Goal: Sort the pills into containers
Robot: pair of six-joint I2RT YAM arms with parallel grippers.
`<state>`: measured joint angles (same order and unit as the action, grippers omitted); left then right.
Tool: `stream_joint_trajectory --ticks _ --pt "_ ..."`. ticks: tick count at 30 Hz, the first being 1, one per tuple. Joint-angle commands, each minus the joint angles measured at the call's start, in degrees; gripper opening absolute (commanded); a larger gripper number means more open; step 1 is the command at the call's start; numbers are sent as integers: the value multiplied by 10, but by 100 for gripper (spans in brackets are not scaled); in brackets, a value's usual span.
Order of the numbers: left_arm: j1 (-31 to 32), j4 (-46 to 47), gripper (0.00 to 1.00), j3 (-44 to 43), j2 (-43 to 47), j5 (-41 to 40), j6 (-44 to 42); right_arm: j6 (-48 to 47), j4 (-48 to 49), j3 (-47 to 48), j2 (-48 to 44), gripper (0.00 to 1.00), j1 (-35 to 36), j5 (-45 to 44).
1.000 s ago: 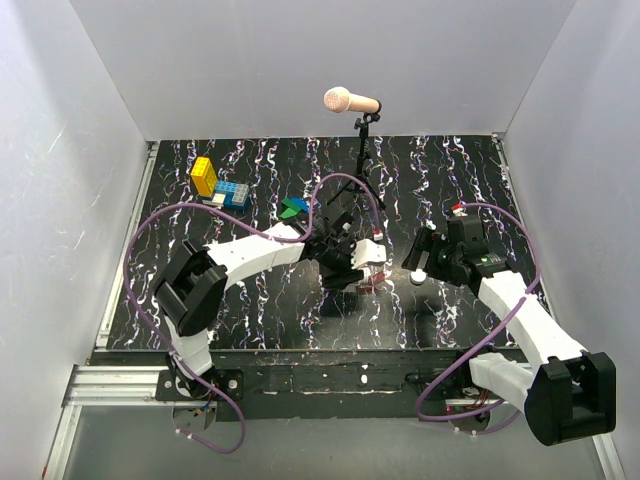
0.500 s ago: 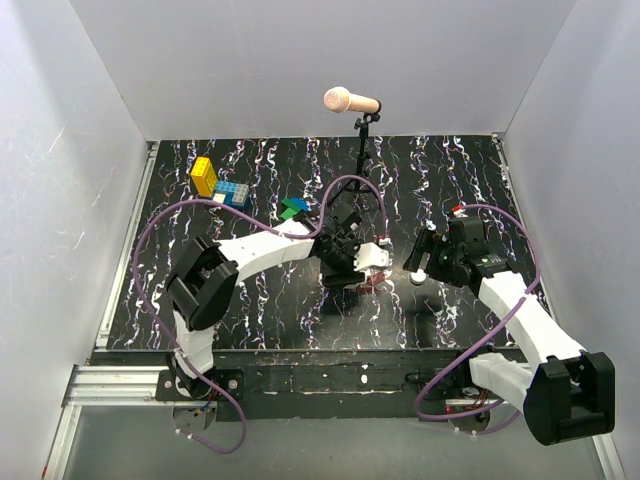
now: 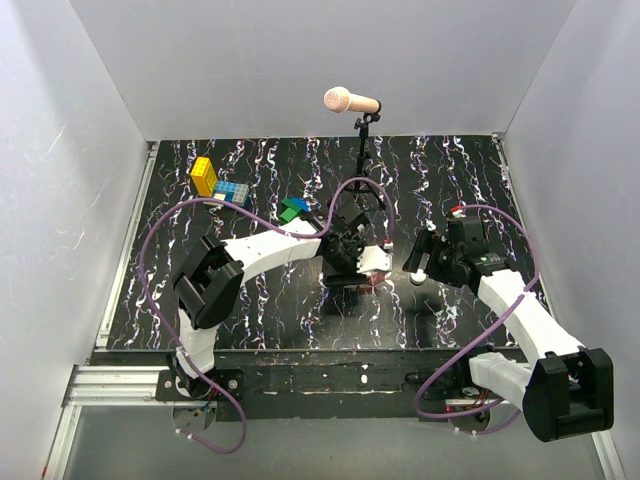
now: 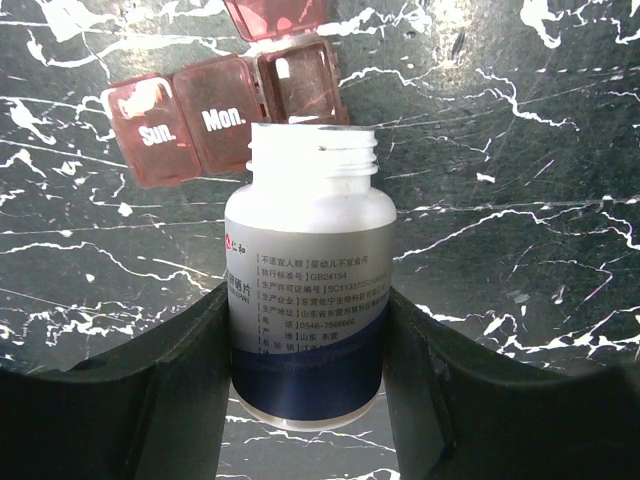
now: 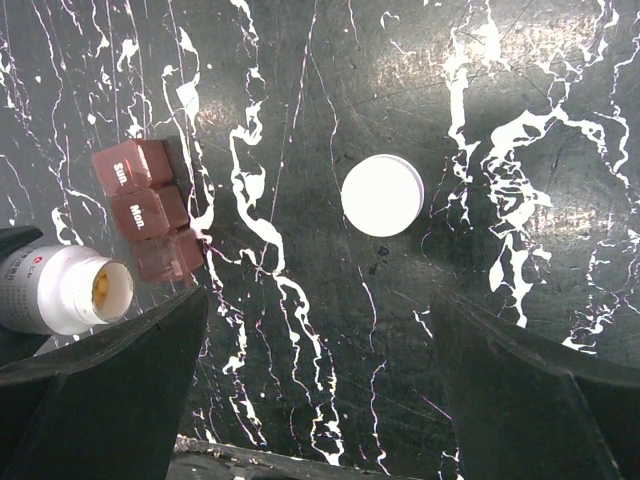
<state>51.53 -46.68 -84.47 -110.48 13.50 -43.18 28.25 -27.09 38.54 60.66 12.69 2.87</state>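
Marbled black desk (image 3: pixel 280 315) carries the reddish pill box (image 4: pixel 225 115), probably light and skiddy, one lid open just beyond the bottle (image 4: pixel 308 290) mouth. Your left fingers (image 4: pixel 170 390) clamp that smooth, rigid bottle mid-label, a sound hold; right fingers (image 5: pixel 110 370) hang spread, empty

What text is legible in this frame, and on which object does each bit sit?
"Sun.": end lid of the pill box.
"Mon.": the lid next to it on the same box.
"GB24154": label of the white bottle.
The Chinese small print, the red logo and a phone-like number on that label are partly readable.
The white cap has no text.
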Motion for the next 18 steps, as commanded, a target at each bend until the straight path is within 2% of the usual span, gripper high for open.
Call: stream_joint_trajectory --ticks 1,18 --pt "9 -10 0 -33 2 -13 -12 -7 3 0 3 98 -6 5" --pt "25 -35 0 -69 -17 -46 -32 -12 0 0 7 98 -10 5"
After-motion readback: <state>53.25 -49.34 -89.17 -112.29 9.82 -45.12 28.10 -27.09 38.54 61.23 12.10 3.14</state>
